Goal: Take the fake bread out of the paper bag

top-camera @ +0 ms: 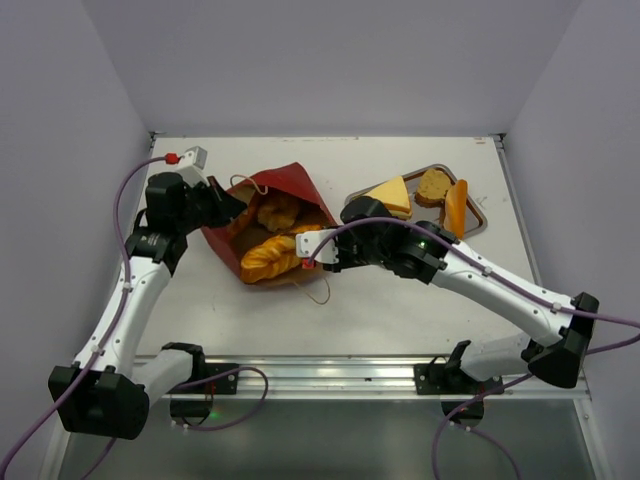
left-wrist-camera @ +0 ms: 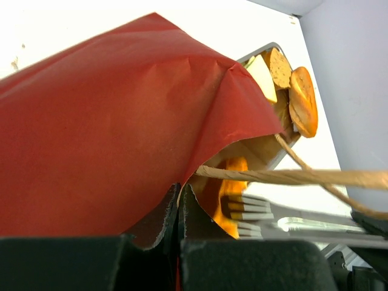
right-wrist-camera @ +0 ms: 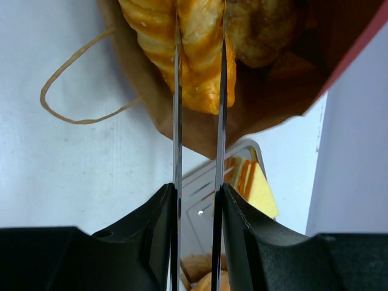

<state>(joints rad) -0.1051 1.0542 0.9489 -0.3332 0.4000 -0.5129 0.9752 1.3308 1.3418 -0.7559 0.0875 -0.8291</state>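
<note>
The red paper bag (top-camera: 290,182) stands on the desk (top-camera: 400,310), its mouth gaping.
Right of the bag, a tray (top-camera: 478,225) carries three bread pieces (top-camera: 392,195). The left hand (top-camera: 228,205) is pressed together on the bag's left edge. At the bag's mouth, the right hand (top-camera: 325,252) pinches metal tongs (right-wrist-camera: 176,121), whose blades squeeze a braided loaf (top-camera: 268,258).

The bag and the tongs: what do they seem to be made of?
The bag looks like matte paper: red outside, brown kraft inside, softly creased. The tongs look like polished metal, probably steel: thin mirror-bright blades.
</note>
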